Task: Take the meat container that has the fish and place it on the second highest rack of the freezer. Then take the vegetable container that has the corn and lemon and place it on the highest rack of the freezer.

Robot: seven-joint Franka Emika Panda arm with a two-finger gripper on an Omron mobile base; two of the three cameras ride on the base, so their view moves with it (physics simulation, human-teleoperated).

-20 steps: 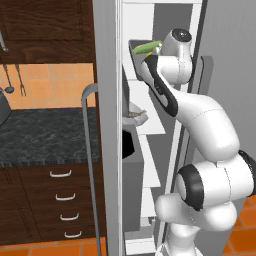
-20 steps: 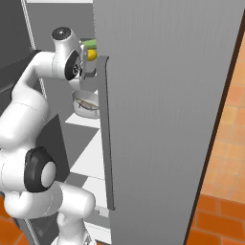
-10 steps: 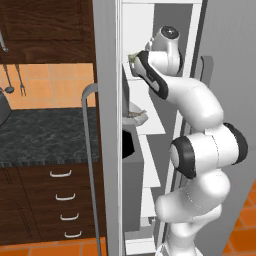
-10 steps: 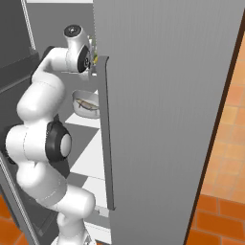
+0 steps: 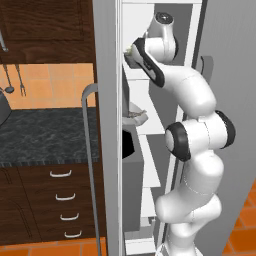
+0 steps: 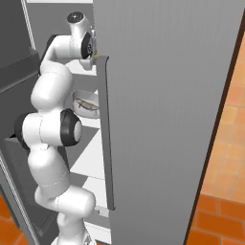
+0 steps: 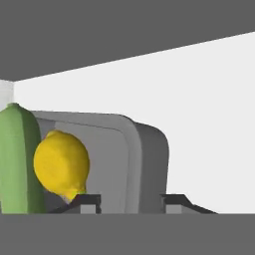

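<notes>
The vegetable container's grey rim (image 7: 147,164) fills the hand view, with the yellow lemon (image 7: 62,163) and green corn (image 7: 17,159) inside it. My gripper (image 7: 130,201) is open, its fingertips (image 7: 87,201) standing either side of that rim with a gap. The hand (image 5: 132,51) reaches into the freezer (image 5: 107,125) at the highest rack (image 5: 136,74), where the door edge hides the container. One shelf lower, the meat container (image 6: 88,104) with the fish (image 6: 87,104) rests on the second highest rack (image 6: 89,119); its rim (image 5: 136,118) peeks past the door.
The open freezer door (image 6: 158,95) with its long bar handle (image 6: 106,134) stands close on the left of the arm. A dark stone counter (image 5: 45,135) over wooden drawers (image 5: 55,200) lies left of the freezer. Lower white shelves (image 5: 150,165) sit beneath.
The hand has pushed deeper onto the top shelf with the vegetable container. Its fingers, shut a second ago, have parted from the rim.
</notes>
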